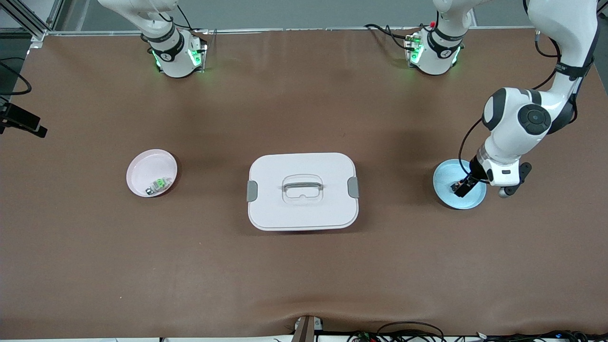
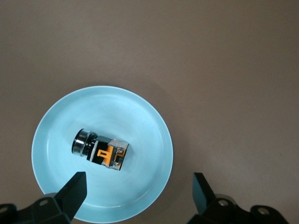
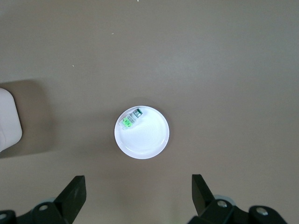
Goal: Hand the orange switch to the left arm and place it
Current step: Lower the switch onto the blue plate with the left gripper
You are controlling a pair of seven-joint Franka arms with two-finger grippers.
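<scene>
The orange switch (image 2: 101, 150), black-bodied with an orange part, lies on its side on the blue plate (image 2: 117, 112) toward the left arm's end of the table. My left gripper (image 2: 139, 186) is open and empty just above the blue plate (image 1: 445, 178). In the front view the left gripper (image 1: 463, 187) covers the switch. My right gripper (image 3: 138, 184) is open and empty, high over the pink plate (image 3: 149, 140), and shows at the left edge of the front view. The white box (image 1: 302, 191) stands mid-table between the two plates.
The pink plate (image 1: 142, 166) toward the right arm's end holds a green-and-clear switch (image 1: 160, 184), which also shows in the right wrist view (image 3: 129, 120). A corner of the box (image 3: 7, 121) shows in the right wrist view. Cables lie along the table edge nearest the front camera.
</scene>
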